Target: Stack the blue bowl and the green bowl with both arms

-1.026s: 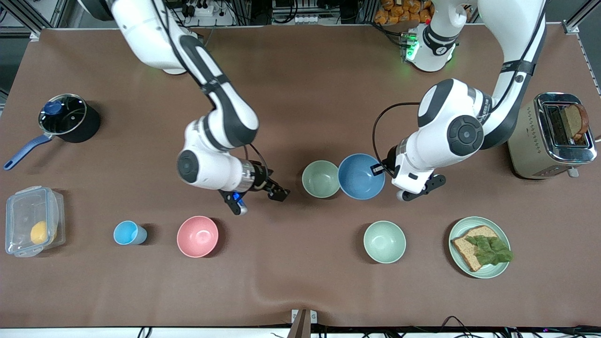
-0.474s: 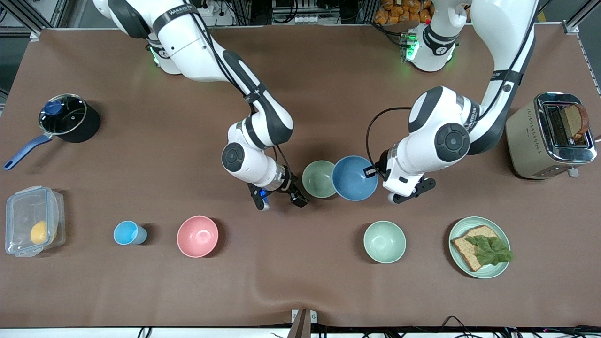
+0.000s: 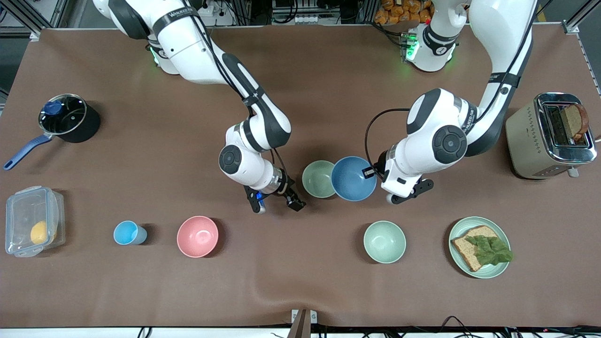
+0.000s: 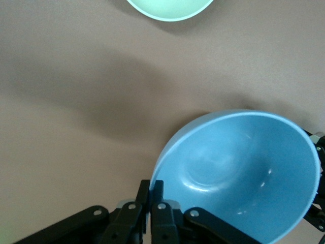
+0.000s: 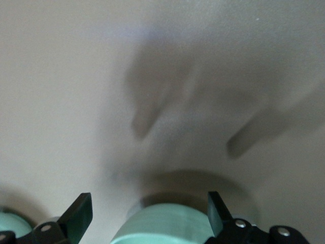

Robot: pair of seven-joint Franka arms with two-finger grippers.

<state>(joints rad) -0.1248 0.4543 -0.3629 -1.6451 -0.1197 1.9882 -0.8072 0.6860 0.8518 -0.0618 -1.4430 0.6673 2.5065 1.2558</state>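
The blue bowl is tilted, and its rim overlaps the edge of the green bowl, which sits on the table beside it. My left gripper is shut on the blue bowl's rim at the side toward the left arm's end. In the left wrist view the fingers pinch the rim of the blue bowl. My right gripper is open, low beside the green bowl at the side toward the right arm's end. In the right wrist view the green bowl shows between the open fingers.
A paler mint bowl and a mint plate with bread and lettuce lie nearer the front camera. A pink bowl, a light-blue cup, a plastic box, a pot and a toaster stand around.
My right gripper has swung from above the pink bowl's side toward the green bowl. My left gripper has carried the blue bowl toward the green bowl, and its rim now overlaps it.
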